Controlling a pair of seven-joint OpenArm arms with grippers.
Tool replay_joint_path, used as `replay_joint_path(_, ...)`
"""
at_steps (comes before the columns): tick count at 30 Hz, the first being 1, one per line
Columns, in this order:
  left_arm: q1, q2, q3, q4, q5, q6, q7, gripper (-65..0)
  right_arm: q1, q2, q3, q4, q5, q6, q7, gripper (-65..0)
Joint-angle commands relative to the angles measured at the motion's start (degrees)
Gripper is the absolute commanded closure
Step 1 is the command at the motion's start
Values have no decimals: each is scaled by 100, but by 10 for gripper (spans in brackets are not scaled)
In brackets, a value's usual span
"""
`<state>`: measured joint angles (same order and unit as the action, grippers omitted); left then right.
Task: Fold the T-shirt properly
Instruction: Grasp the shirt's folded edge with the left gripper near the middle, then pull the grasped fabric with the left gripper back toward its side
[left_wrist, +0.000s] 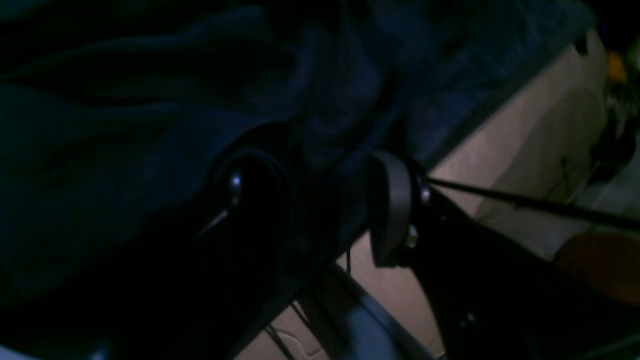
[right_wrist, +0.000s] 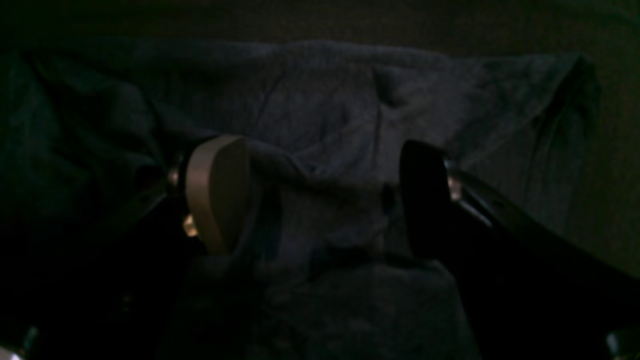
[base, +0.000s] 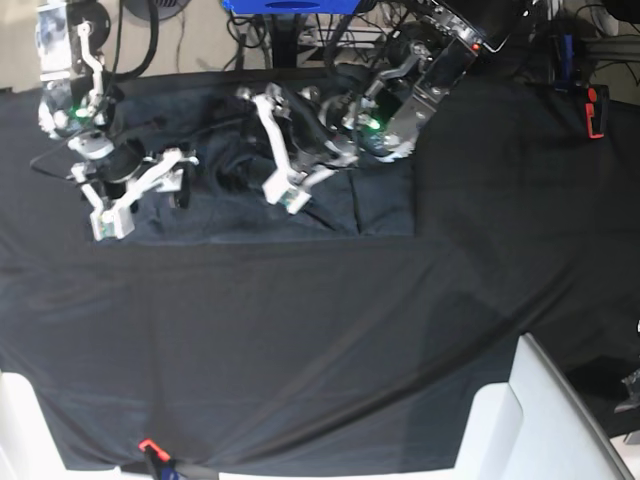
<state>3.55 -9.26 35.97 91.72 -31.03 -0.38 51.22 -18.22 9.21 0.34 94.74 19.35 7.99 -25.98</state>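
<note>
The T-shirt (base: 300, 195), a dark charcoal-grey soft knit garment, wrinkled and faintly bluer than its surroundings, lies at the far side of the table on the large black covering cloth (base: 300, 340). In the base view its near edge runs straight and its right corner is squared, while the upper middle is bunched under the arms. Left gripper (base: 262, 140), white-framed with dark finger pads, sits over the shirt's upper centre. In the left wrist view its fingers (left_wrist: 392, 210) stand apart with a fold of the shirt's cloth (left_wrist: 325, 125) rising between them; whether the cloth is pinched or merely lying in the gap cannot be told in the gloom. Pale floor (left_wrist: 525, 150) shows beyond the cloth edge in that view. Right gripper (base: 160, 185) is at the shirt's left end as the base view shows it. In the right wrist view its two fingers, one tan-faced (right_wrist: 215, 192) and one dark, are spread wide, with rumpled grey knit (right_wrist: 325, 150) between and below them; no pinch is visible there. White panels (base: 520, 420) stand at the table's near corners.
</note>
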Motion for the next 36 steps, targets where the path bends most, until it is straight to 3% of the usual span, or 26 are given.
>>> replay_joint_path(1, -78, 33, 74, 124, -75, -45, 43, -301, 50, 50, 129, 78, 29, -21, 123, -438)
replay_joint_path(8, -228, 16, 267, 546, -75, -19, 377, -298, 112, -20, 436, 78, 29, -21, 97, -440)
replay_joint_path(16, 18, -318, -14, 1329, -75, 7, 834, -283, 112, -126, 428, 78, 29, -21, 88, -440)
replay_joint_path(18, 273, -353, -498, 1417, -49, 139, 931, -183, 112, -126, 410, 78, 29, -21, 88, -440)
replay_joint_path(20, 590, -424, -1104, 1434, -49, 166, 913, 0, 112, -126, 410, 78, 29, -21, 88, -440)
replay_joint_path(26, 1065, -380, -2590, 1399, -40, 166, 895, 0, 112, -134, 410, -63, 29, -21, 88, -440)
replay_joint_path(36, 1065, 227, -3188, 678, -40, 271, 913, 0, 112, -143, 401, -195, 29, -21, 97, -440)
